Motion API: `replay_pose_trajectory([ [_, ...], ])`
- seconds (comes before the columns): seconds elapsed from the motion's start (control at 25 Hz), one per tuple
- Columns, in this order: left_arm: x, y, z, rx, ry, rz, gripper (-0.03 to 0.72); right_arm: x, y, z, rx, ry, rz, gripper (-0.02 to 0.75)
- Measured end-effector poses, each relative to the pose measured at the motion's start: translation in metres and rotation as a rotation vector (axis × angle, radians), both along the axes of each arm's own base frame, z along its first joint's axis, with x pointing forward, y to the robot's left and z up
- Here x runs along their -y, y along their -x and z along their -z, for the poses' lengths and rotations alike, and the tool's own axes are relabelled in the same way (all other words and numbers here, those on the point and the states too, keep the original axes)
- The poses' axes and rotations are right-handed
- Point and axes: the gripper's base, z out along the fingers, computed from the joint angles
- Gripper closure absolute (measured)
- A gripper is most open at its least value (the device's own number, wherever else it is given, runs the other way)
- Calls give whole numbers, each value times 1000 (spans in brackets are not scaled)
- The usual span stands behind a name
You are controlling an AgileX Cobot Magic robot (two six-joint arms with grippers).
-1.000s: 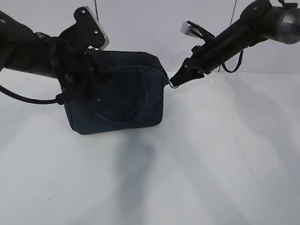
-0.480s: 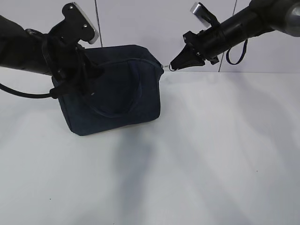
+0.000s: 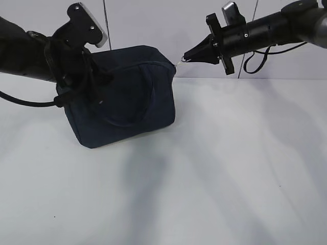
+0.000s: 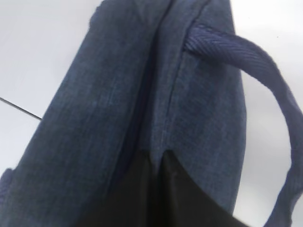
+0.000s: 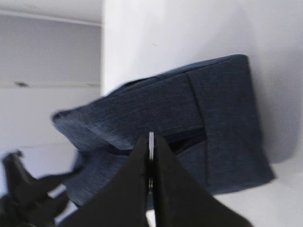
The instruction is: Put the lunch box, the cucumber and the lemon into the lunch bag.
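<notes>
The dark navy lunch bag stands tilted on the white table, its right end lifted. My left gripper is shut on the bag's fabric at its left end; in the left wrist view the black fingers pinch the navy cloth beside a loop handle. My right gripper is shut on the round metal ring pull at the bag's upper right corner, level with the bag's top. The bag also shows in the right wrist view. The lunch box, cucumber and lemon are out of view.
A pale wall with dark vertical seams stands behind the table. My left arm's black cable hangs at the far left.
My right gripper has risen and drawn the ring pull up and slightly left. The bag has tipped, its right end lifting. My left gripper moved a little sideways, then held.
</notes>
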Motion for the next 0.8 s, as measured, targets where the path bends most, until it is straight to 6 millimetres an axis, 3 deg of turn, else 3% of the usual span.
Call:
replay_pose_trajectory([
  [0.2, -1, 1, -3, 6, 3, -1, 678, -3, -11, 22, -84, -170, 62, 717],
  [0.56, 0, 2, -6, 9, 8, 5, 678, -1, -12, 63, -145, -78, 38, 717],
  [0.8, 0, 3, -5, 4, 9, 11, 678, -1, -11, 69, -154, -55, 26, 717],
])
